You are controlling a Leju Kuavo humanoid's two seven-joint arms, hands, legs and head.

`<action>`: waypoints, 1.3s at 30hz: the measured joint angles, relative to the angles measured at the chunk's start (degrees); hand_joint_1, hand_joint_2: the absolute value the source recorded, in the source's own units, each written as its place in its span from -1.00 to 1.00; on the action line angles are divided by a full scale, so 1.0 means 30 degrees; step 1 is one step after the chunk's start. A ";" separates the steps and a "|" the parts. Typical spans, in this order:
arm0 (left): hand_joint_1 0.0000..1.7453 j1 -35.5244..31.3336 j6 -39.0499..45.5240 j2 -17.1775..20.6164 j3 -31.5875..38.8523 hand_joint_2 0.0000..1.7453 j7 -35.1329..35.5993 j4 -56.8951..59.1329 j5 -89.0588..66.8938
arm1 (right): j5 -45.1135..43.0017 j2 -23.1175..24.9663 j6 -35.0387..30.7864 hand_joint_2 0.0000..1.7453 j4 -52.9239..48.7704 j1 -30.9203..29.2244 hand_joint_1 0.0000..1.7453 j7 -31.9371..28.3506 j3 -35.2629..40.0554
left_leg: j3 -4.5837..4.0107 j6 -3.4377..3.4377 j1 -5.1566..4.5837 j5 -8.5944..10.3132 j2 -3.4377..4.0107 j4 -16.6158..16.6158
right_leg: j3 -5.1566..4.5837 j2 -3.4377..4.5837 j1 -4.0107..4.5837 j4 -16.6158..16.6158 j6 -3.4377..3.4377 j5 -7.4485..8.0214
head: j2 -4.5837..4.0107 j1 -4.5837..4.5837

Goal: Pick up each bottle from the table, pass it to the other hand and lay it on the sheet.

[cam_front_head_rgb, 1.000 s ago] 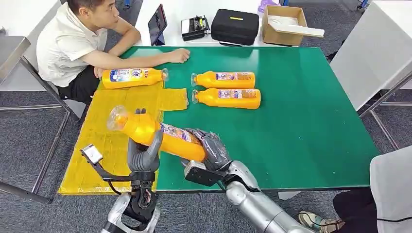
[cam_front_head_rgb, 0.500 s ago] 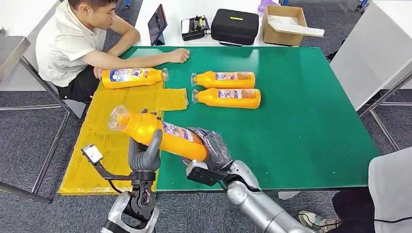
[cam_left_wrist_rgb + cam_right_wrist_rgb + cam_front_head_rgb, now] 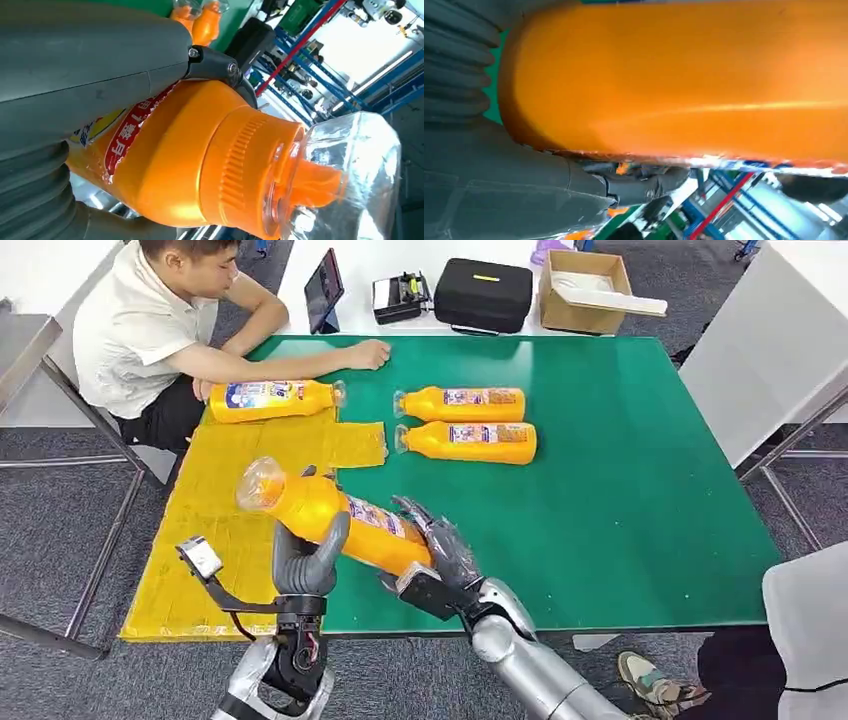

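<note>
An orange bottle (image 3: 335, 517) with a clear cap hangs tilted in the air above the near edge of the green surface (image 3: 620, 490), cap end raised and pointing toward the yellow sheet (image 3: 215, 510). Both hands are at it. The left hand (image 3: 305, 560) grasps the neck end from below, thumb up along the front of the bottle and fingers wrapped behind it; in the left wrist view the index finger lies across the red label just behind the ribbed collar. The right hand (image 3: 440, 555) is letting go of the base end, its fingers spread away from the bottle's side, with the base still near the palm.

1 more bottle (image 3: 275, 398) lies on its side at the far edge of the sheet, cap pointing right. 2 bottles (image 3: 465, 422) lie side by side on the bare green surface just beyond the sheet, caps pointing left.

A seated person (image 3: 165, 330) leans on the far left corner, 1 arm stretched along the surface.
</note>
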 measured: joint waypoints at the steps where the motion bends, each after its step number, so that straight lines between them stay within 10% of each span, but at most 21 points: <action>1: 1.00 0.0015 0.0230 0.0036 -0.0094 1.00 -0.0007 -0.0072 -0.0231 | 0.0000 0.0072 -0.0397 -1.00 0.0057 0.0176 -1.00 0.0021 -0.0202 | -0.0002 0.0000 0.0000 0.0000 -0.0002 0.0000 | -0.0001 -0.0001 0.0000 0.0000 0.0000 0.0000 | 0.0000 0.0000; 14: 1.00 -0.0048 0.6190 0.0437 -0.0829 1.00 -0.2043 -0.1092 -0.7125 | 0.1903 0.1063 -0.7774 -1.00 0.0808 0.1166 -1.00 -0.1611 -0.3002 | -0.0004 0.0000 0.0000 0.0001 0.0009 0.0000 | -0.0017 0.0003 0.0000 0.0000 0.0000 0.0002 | 0.0000 0.0000; 22: 1.00 -0.0569 1.1483 0.0860 -0.0501 1.00 -0.3082 0.0067 -1.7281 | 0.2813 0.1297 -0.8166 -1.00 -0.0446 0.1932 -1.00 -0.2718 -0.4955 | -0.0006 0.0001 0.0000 0.0002 -0.0003 0.0000 | -0.0007 -0.0003 0.0000 0.0001 0.0000 0.0002 | 0.0000 0.0000; 39: 1.00 -0.2981 1.1809 0.1390 0.6893 1.00 0.1555 0.7382 -3.6881 | 0.1277 0.1261 -0.8159 -1.00 -0.3307 0.3063 -1.00 -0.4146 -0.8422 | 0.0003 0.0008 0.0002 0.0015 0.0013 0.0000 | -0.0008 0.0005 0.0001 0.0004 -0.0003 0.0012 | 0.0000 0.0000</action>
